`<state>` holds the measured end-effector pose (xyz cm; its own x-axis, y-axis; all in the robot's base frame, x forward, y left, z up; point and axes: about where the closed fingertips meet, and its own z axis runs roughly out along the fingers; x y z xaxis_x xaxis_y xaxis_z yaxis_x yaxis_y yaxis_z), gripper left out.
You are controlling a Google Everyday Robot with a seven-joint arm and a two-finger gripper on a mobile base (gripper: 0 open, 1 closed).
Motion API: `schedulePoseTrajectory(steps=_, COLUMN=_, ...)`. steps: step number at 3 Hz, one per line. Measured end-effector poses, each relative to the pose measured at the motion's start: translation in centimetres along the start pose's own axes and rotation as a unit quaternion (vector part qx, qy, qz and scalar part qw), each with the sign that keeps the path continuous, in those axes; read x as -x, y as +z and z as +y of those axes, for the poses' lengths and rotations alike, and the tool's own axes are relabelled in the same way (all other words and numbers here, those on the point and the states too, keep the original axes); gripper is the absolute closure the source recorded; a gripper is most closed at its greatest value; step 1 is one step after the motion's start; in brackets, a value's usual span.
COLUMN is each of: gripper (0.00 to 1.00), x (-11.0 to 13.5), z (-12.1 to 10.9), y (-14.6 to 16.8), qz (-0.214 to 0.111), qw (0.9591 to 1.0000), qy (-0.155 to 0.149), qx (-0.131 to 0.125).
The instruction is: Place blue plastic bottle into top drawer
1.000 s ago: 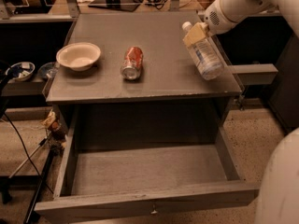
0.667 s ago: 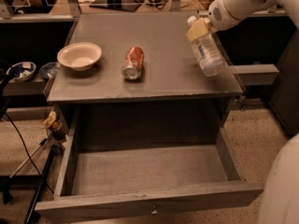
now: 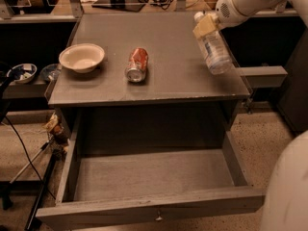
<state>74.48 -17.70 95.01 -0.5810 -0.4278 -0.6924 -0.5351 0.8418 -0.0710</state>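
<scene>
The blue plastic bottle is clear with a white cap and a pale label. It hangs tilted in the air over the right edge of the grey tabletop, cap end up. My gripper is shut on the bottle's upper part, at the end of the white arm coming in from the top right. The top drawer is pulled wide open below the tabletop, with nothing inside it. Its small metal knob shows on the front panel.
A red soda can lies on its side mid-table. A cream bowl sits at the table's left. Small dishes rest on a low shelf at left. Cables and a stand run down the floor at lower left. The robot's white body fills the lower right.
The gripper has lifted the bottle higher and a little to the right, off the tabletop. The can, bowl and drawer have not moved.
</scene>
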Motion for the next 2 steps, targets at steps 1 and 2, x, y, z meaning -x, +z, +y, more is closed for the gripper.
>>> schedulePoseTrajectory(steps=1, gripper=1.00, x=1.2, z=-1.0, y=-0.7, qz=-0.011, qw=0.9998, qy=-0.003, qx=-0.015)
schedulePoseTrajectory(steps=2, gripper=1.00, x=2.3, z=-2.9, y=-2.6, qz=-0.032, qw=0.9985, qy=0.007, qx=-0.043)
